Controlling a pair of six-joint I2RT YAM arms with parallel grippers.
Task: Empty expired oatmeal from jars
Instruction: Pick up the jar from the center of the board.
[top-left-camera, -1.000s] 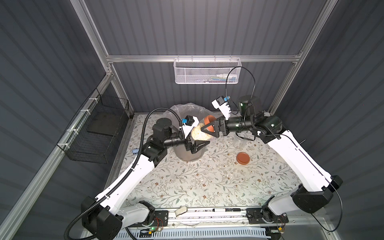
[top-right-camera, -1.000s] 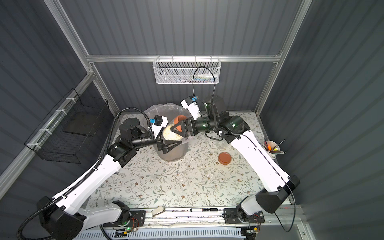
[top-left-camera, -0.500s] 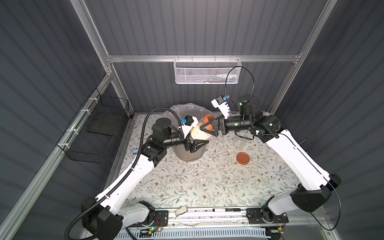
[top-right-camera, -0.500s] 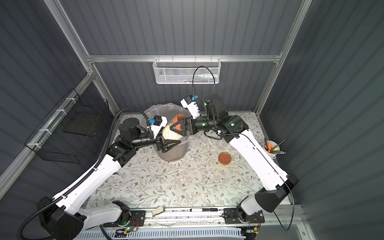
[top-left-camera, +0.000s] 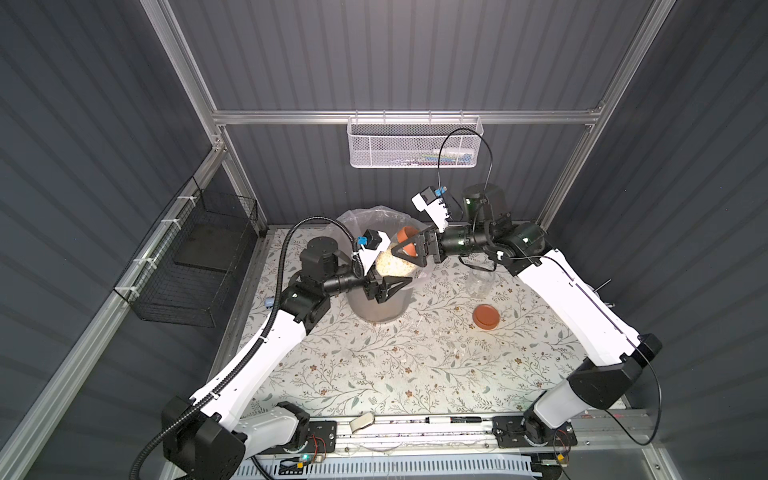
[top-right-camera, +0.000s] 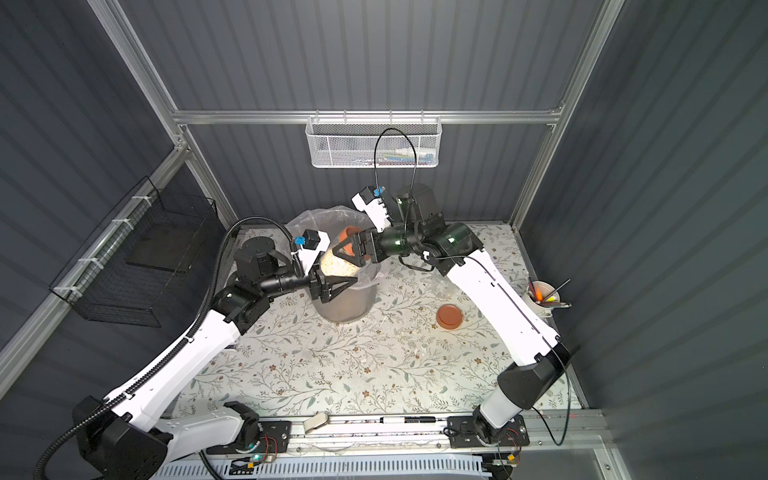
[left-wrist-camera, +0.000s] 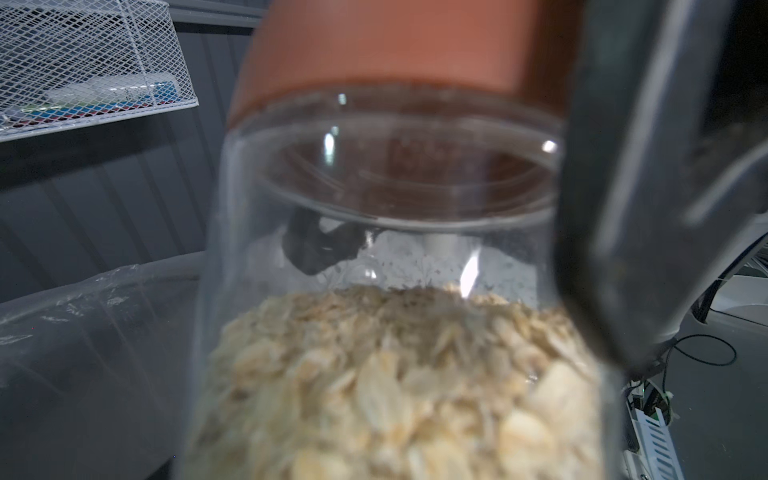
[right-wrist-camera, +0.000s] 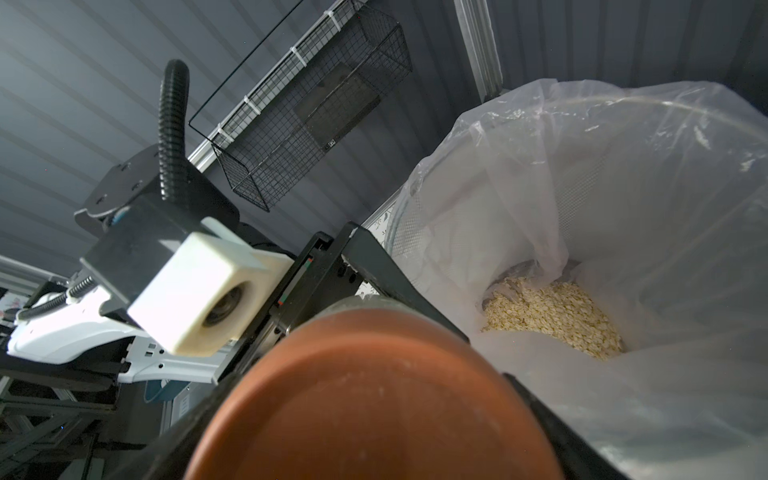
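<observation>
**Lidded jar held between two end effectors**

The jar (top-left-camera: 390, 266) hangs over the bin (top-left-camera: 376, 309), pinched at its belly by the left end effector (top-left-camera: 395, 275). The right end effector (top-left-camera: 409, 248) straddles the lid (right-wrist-camera: 374, 399); whether it presses cannot be told. Clear, rigid and smooth-walled, the jar is probably light but slippery, and its loose oatmeal (left-wrist-camera: 395, 374) likely shifts. Belly and lid rim suit grasping. The long axis slants, lid end raised toward the right end effector.

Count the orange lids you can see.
2. One lid caps the oatmeal jar above the bin; another lid lies near the empty jar. Hidden ones possible.
</observation>
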